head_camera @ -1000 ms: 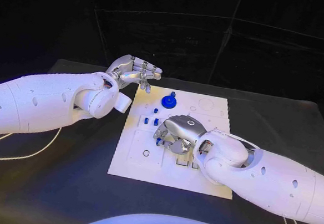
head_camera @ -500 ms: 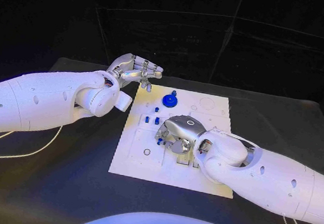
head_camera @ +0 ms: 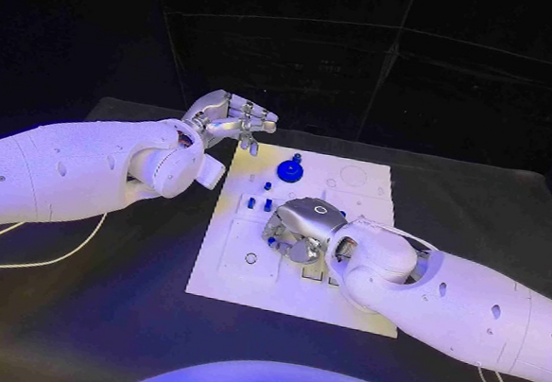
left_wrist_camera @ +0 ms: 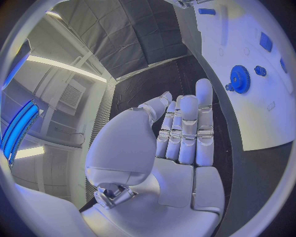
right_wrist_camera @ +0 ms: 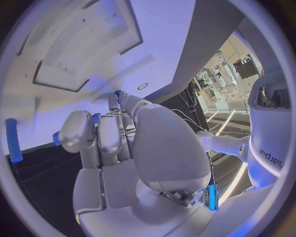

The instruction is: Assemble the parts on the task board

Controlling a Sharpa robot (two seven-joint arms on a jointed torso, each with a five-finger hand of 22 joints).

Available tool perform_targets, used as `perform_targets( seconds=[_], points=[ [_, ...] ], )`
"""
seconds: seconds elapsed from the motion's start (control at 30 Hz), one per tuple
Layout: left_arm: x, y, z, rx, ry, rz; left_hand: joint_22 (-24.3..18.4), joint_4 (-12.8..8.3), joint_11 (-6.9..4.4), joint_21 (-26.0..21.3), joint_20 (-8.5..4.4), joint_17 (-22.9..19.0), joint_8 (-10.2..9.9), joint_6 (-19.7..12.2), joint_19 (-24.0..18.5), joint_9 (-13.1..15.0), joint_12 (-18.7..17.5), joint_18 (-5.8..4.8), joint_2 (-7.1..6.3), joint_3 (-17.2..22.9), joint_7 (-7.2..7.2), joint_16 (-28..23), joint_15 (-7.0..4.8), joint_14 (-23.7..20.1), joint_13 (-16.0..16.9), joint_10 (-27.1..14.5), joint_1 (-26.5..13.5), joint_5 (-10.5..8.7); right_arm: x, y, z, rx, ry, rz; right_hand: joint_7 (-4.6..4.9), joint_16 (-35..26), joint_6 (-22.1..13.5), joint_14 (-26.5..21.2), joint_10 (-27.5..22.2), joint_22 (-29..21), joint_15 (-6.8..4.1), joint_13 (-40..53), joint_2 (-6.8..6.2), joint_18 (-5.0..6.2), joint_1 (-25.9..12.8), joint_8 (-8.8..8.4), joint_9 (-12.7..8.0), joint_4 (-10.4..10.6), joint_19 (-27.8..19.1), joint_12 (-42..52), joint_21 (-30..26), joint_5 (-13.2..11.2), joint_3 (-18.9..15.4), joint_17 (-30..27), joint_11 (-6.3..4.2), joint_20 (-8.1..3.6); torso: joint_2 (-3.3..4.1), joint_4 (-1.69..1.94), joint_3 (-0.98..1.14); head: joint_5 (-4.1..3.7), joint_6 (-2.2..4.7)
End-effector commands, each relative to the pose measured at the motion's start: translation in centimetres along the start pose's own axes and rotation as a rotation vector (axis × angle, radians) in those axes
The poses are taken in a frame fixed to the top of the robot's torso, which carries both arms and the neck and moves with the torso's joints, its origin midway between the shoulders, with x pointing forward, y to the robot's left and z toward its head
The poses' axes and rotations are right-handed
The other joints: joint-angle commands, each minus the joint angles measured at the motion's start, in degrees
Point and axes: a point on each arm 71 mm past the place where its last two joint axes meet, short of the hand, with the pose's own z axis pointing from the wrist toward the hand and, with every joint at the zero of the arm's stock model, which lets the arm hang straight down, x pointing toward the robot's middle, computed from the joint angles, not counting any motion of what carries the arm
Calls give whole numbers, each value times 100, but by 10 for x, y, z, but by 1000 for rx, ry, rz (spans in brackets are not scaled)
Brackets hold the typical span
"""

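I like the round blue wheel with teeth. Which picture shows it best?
The left wrist view shows the blue gear best: its toothed rim is plain against the white task board. The head view shows it too, small, at the board's far end. In the right wrist view I can't make it out.

A black table (head_camera: 97, 301) spans the scene, with dark panelled walls (head_camera: 375, 71) behind its far edge. 2 thin pale cables (head_camera: 20, 262) trail across its near left part.

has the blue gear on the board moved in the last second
No. The blue gear sits at the same spot on the task board, near its far edge, as in both earlier head views.
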Motion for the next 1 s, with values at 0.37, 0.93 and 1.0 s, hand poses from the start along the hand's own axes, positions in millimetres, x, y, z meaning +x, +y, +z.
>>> perform_targets(
  seconds=[0.37,0.93,1.0],
  points=[
    [-1,-1,0,-3,6,-6,-5,-5,-7,-38,14,-5,33,-30,-31,-1,37,73,26,-25,-1,-16,-3,-49,8,-41,-35,-22,0,-5,-2,37,-26,8,226,-183,-877,48,-1028,-530,180,-55,-239,104,-456,-62,-57,-35,-239,-158,-341,81,-85,-331,304,177,-5,3,-3,-6,-3],
    [-5,0,-1,-6,-6,-2,-9,-3,-6,-43,14,-14,35,-38,-30,-2,43,73,27,-35,0,-19,-3,-54,9,-51,-33,-22,-31,-26,-44,67,-213,91,217,-234,-822,34,-991,-524,161,-18,-260,103,-682,40,-8,-19,-189,146,-343,342,-300,-478,276,184,-4,-12,0,-23,51],
    [-6,0,-1,-7,-9,-1,-13,-9,-8,-47,14,-12,38,-40,-29,-2,49,74,31,-37,-2,-16,-4,-54,10,-57,-19,-22,-40,-35,-50,93,-203,92,212,-236,-821,33,-1003,-531,160,-23,-281,103,-709,33,-12,-12,-188,158,-347,343,-335,-487,275,184,-4,-15,1,-28,56]
  ],
)
